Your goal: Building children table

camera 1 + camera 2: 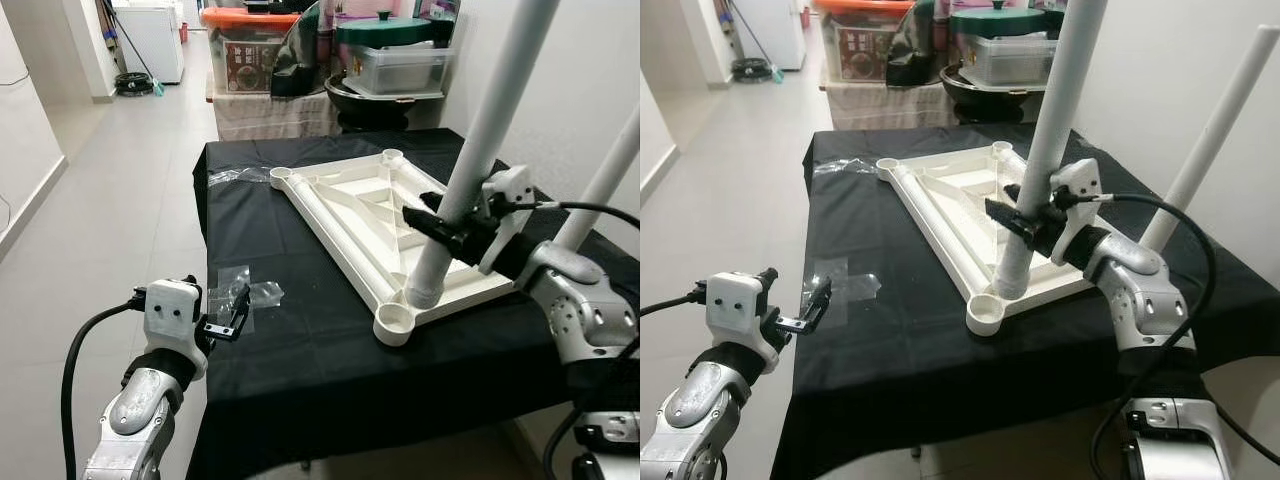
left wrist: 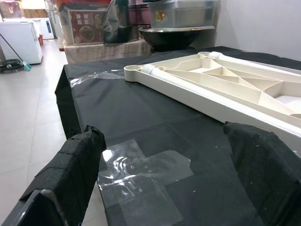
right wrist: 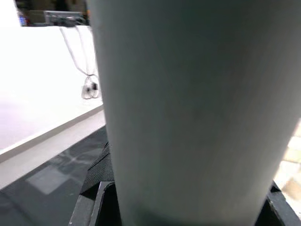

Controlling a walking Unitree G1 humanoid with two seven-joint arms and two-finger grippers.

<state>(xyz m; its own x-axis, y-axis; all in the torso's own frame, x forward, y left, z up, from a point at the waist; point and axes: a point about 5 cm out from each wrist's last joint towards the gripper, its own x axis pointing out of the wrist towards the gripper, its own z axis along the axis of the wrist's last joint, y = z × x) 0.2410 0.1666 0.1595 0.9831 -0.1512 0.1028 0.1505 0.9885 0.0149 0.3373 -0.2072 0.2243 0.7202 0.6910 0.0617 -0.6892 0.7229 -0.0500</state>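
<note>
White leg (gripped) beside socket

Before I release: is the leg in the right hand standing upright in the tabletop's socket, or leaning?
Leaning, not upright. The leg, held by the right hand, tilts from its foot on the tabletop near the corner socket. It is not seated.

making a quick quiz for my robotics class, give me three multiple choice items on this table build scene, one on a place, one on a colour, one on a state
1. Where does the clear sticky tape lie?
A. on the black cloth near the left gripper
B. inside the tabletop
C. on the floor

2. What colour is the upturned tabletop?
A. red
B. white
C. blue

3. What is the right gripper doing?
A. hanging idle
B. open above the cloth
C. clamped on an upright table leg

Answers: 1 A, it lies on the black cloth before the left gripper. 2 B, its ribs are white. 3 C, its fingers clasp the table leg.
</note>
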